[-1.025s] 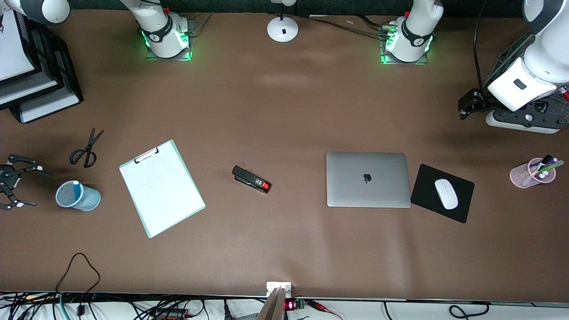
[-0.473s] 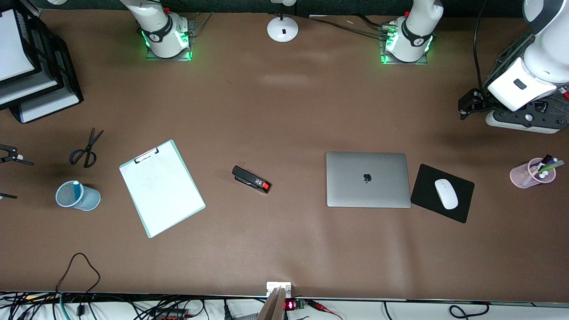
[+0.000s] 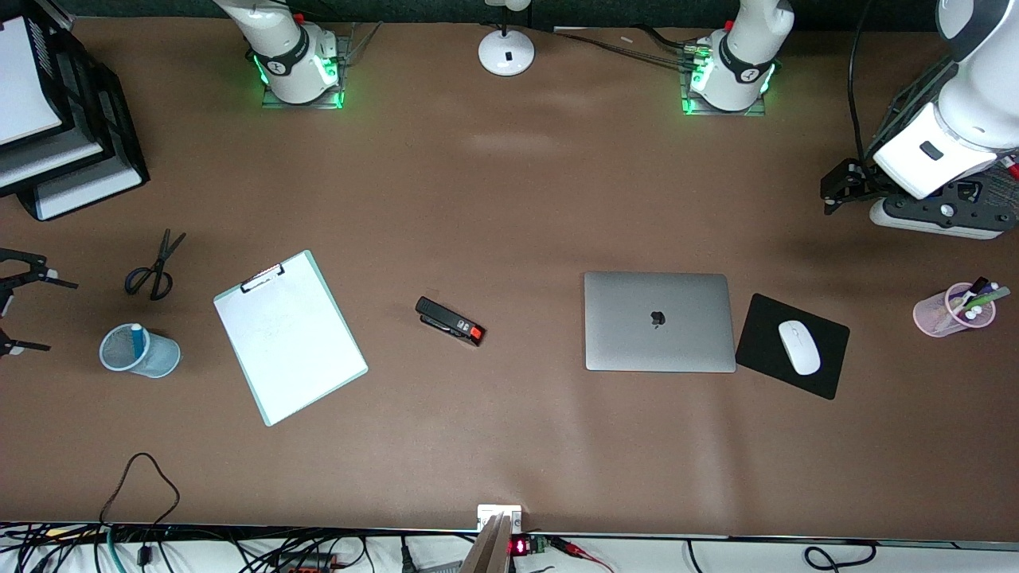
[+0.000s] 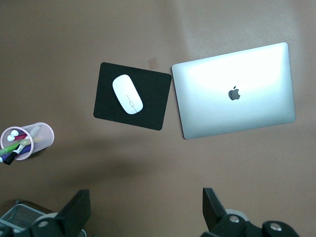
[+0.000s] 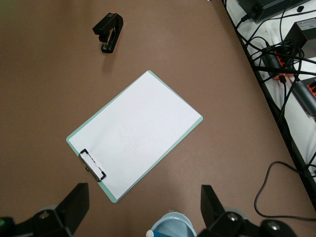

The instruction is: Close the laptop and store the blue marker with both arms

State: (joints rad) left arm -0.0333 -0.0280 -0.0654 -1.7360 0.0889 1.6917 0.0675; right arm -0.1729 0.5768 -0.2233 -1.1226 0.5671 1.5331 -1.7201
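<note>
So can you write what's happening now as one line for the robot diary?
laptop: shut | blue marker: in blue mesh cup | right gripper: open, beside cup | left gripper: open, parked at left arm's end

Whole setup is sitting on a big brown table (image 3: 493, 207) with a matte top that's catching a couple of soft pale light patches around the middle. A dark backdrop (image 3: 414, 8) is running along the edge where the bases stand. Black stacked paper trays (image 3: 72, 151) are sitting at the right arm's end. Past the table's front edge, a mess of black cables (image 3: 199, 549) and power bricks is lying on a white surface.
</note>
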